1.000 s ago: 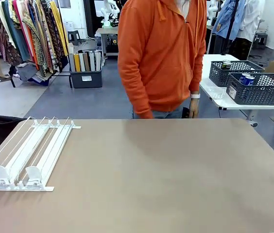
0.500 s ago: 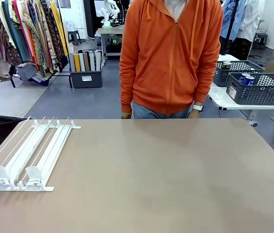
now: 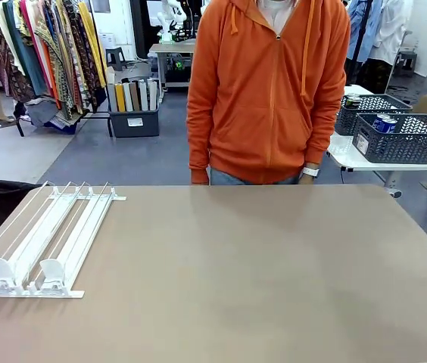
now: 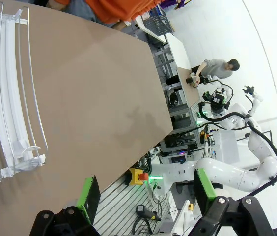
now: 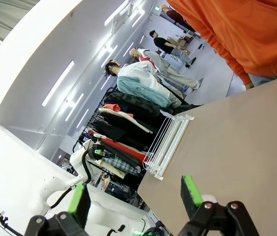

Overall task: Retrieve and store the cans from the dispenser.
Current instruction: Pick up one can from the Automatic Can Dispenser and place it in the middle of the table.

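Brown tabletop (image 3: 259, 272) stretches bare across the front view, with the dispenser (image 3: 43, 242) lying flat at its left edge. Its white rail lanes hold no cans, and the two pusher tabs (image 3: 24, 274) sit at the near end. A person in an orange hoodie (image 3: 266, 91) stands at the far side, hands low behind the table edge.

Cans show in the dark baskets on a white side table behind the person: a blue-and-white one (image 3: 384, 122) stands in the nearer basket (image 3: 406, 140), and a dark one (image 3: 353, 100) in the farther basket (image 3: 365, 113). How many more lie inside cannot be told.

The left gripper (image 4: 146, 196) hangs off the near table edge with its green-padded fingers wide apart and nothing between them; the dispenser (image 4: 8, 98) runs along that view's left side. The right gripper (image 5: 136, 199) is likewise spread and empty, looking across the table at the dispenser (image 5: 170, 140).

Judging by the empty lanes, either retrieval is finished or the rack awaits loading. Any next move would need a can in a lane first; then the left arm, being nearer, would reach to the dispenser's near end.
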Controlling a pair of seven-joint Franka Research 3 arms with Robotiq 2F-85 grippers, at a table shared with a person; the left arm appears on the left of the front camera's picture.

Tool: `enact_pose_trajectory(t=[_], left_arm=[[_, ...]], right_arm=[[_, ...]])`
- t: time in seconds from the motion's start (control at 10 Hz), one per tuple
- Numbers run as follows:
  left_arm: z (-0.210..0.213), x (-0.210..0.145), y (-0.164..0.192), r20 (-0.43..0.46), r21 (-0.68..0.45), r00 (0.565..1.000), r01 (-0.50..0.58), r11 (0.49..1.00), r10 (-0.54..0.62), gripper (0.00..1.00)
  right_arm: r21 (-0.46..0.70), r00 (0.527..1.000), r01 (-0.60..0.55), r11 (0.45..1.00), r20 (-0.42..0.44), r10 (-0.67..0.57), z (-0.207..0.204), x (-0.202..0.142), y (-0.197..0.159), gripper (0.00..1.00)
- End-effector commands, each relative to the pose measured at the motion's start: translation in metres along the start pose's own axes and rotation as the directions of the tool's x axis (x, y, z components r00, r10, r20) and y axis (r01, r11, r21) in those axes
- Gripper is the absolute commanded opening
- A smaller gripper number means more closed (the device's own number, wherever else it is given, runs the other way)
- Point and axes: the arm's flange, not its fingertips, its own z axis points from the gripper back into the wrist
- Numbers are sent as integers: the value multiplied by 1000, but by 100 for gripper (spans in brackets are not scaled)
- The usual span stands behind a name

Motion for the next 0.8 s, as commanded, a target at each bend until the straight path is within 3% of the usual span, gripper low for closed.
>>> enact_pose_trajectory(t=[0.0,0.7], left_arm=[[-1,1,-1,10,-19,1000,14,1000,-14,100],[-1,1,-1,10,-19,1000,14,1000,-14,100]], right_arm=[[11,1000,9,1000,17,-9,-3,4,4,100],[11,1000,9,1000,17,-9,-3,4,4,100]])
